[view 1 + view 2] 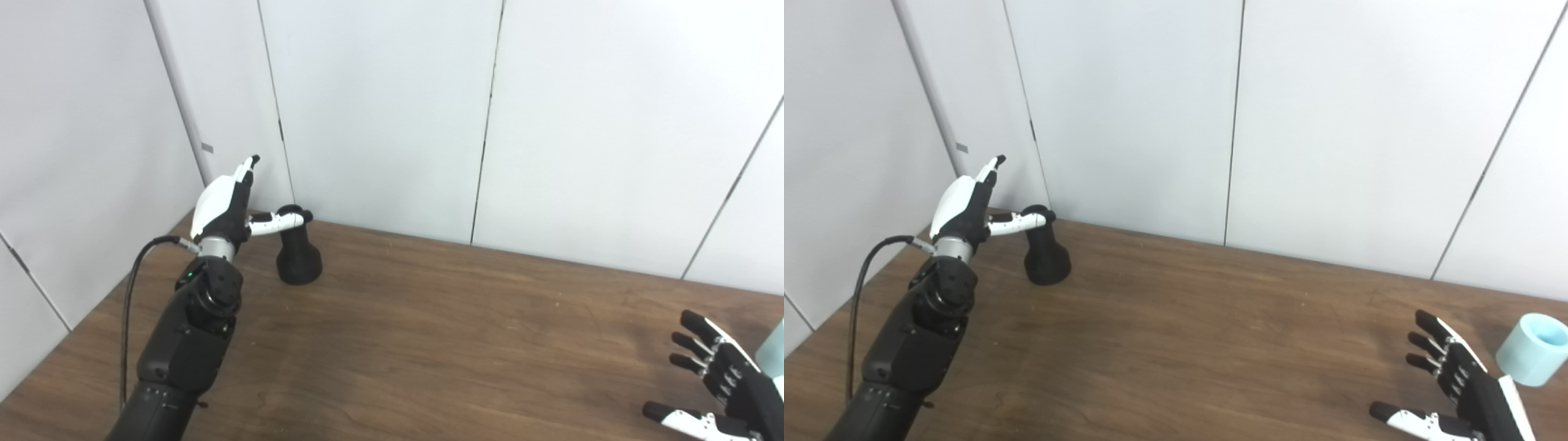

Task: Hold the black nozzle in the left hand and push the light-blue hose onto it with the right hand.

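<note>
The black nozzle [297,254] stands upright on the wooden table [429,331] near the back left, wide base down. My left hand [225,205] is raised just left of it, fingers spread and pointing up, thumb reaching across the nozzle's top; it is open and holds nothing. The light-blue hose piece [1535,348], a short cylinder, lies on the table at the far right. My right hand [1454,386] hovers open just left of the hose, fingers apart, palm turned inward, not touching it.
White wall panels [380,110] close off the table at the back and on the left. A black cable [131,288] loops from my left wrist down along the forearm. Bare wood lies between the two hands.
</note>
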Available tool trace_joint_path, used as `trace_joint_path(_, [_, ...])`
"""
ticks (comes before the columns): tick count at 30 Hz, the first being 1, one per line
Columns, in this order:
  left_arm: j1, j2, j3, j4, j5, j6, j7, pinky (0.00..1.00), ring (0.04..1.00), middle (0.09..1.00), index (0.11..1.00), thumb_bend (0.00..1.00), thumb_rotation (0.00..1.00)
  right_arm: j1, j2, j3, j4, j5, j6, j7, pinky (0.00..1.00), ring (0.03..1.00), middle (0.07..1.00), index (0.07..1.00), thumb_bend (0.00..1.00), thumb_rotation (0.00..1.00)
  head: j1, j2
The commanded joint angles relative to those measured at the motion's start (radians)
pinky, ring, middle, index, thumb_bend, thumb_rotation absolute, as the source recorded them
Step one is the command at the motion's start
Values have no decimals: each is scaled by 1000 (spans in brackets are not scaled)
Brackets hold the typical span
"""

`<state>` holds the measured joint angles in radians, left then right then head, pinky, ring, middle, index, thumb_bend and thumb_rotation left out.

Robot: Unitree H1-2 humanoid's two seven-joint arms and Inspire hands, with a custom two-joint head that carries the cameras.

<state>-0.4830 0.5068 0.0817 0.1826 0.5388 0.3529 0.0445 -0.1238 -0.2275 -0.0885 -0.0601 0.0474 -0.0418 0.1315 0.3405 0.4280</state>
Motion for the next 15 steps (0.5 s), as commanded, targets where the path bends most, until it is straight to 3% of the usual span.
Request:
trace_joint_path(1, [-34,25,-4,-9,7,6,10,1000,1000,1000,1000,1000,467,-32,-13,-9,-32,7,-21,-4,756,854,905,865,742,52,1,3])
trace_joint_path(15, [-41,15,-58,88,4,90,3,1000,1000,1000,1000,1000,477,-28,-8,-7,-64,6,9,-6,760,850,902,865,740,56,-8,14])
